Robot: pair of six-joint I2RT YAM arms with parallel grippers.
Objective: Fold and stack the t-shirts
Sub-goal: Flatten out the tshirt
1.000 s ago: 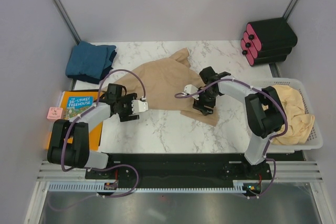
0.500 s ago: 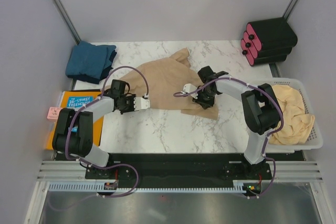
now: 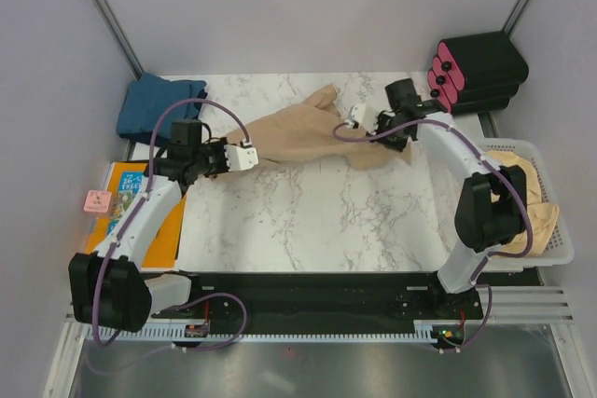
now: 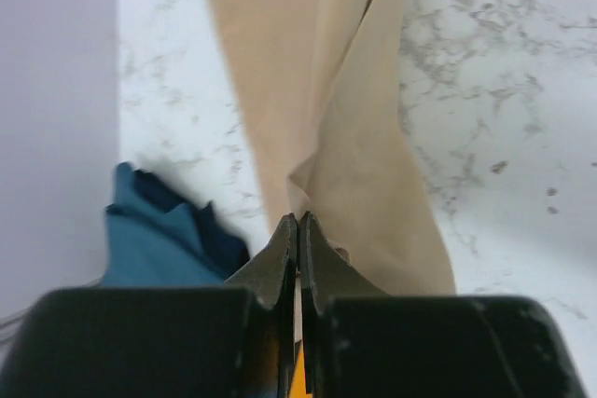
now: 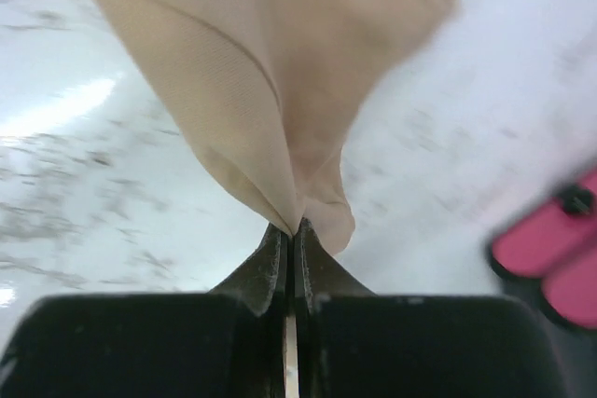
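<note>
- Stretching over the far half of the table [image 3: 308, 221] in the top view, tan t-shirt [image 3: 298, 132] spans left gripper [image 3: 254, 157] to right gripper [image 3: 366, 128].
- Left wrist: fingers [image 4: 280, 258] clenched on its edge; teal t-shirt [image 4: 154, 240] beside.
- Right wrist: fingers [image 5: 270, 263] pinch a corner.

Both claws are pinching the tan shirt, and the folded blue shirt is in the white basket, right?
Not quite. The blue shirt is not in the white basket. It lies at the far left corner of the table, as the top view shows. The basket holds a pale shirt. The left claw and right claw do both pinch the tan shirt.
</note>
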